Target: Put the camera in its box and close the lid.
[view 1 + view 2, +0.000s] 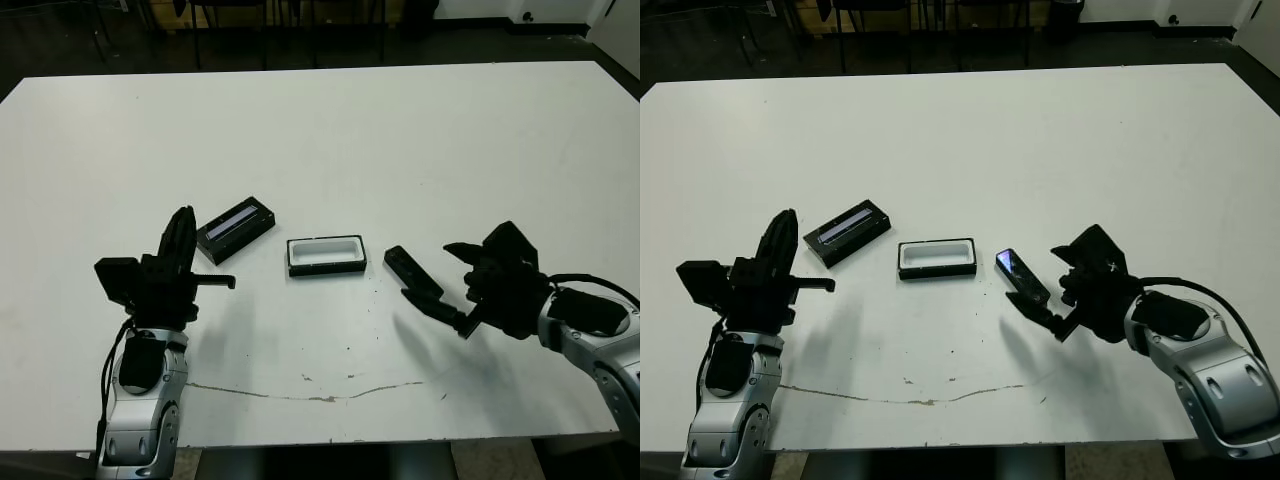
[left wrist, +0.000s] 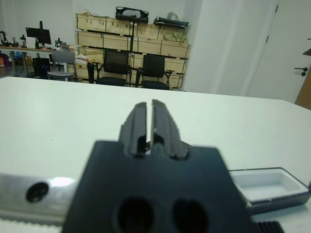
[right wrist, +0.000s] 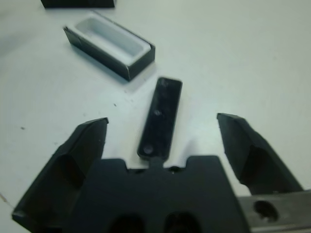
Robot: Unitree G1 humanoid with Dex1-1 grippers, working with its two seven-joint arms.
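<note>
**White table, open box, and the right arm lining up on the camera**

White table (image 1: 330, 130) takes up nearly the whole picture, scuffed along its near edge. On to the arms: the right gripper (image 3: 163, 145) hangs low with its fingers spread wide, nothing held, the camera lying on the table between them. The left gripper (image 2: 149, 127) idles off to the left, fingers pressed together and empty. Next, the lid (image 1: 236, 229), grey stripe up, lies just left of the box (image 1: 326, 254), which sits open mid-table with its white lining showing. Smallest of all, the camera (image 1: 1022, 276) lies just right of the box, at an angle. Looks like the pick-up step: the call now is to drop, straddle the bar's narrow sides and close squarely.
</note>
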